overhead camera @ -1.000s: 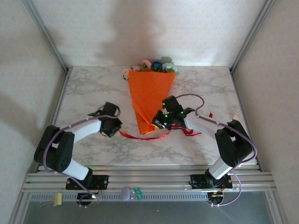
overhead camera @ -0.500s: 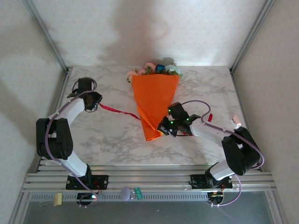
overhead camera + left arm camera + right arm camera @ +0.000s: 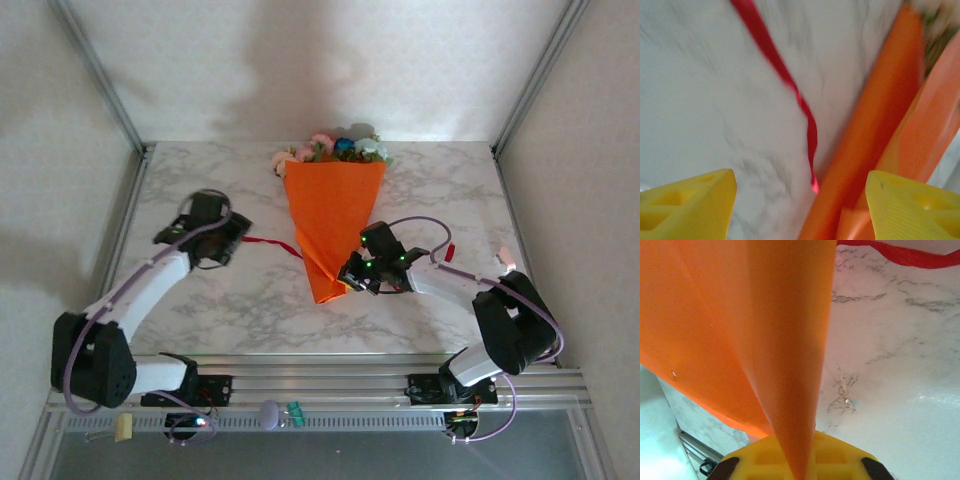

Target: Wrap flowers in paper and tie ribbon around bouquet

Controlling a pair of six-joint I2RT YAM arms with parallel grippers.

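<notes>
Lying mid-way across the marble table [image 3: 440,190], the bouquet [image 3: 332,215] points its flowers [image 3: 335,148] away, narrow tip clamped by the right gripper [image 3: 352,275]; the left gripper [image 3: 236,239], jaws spread and empty, hangs over the red ribbon [image 3: 272,243], probably best pinched near its loose end

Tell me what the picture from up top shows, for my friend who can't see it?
An orange paper bouquet, pink, pale and blue flowers at its far end, lies on a marble table. The right claw pinches its narrow end; the open left claw sits beside a red ribbon running to the cone.
</notes>
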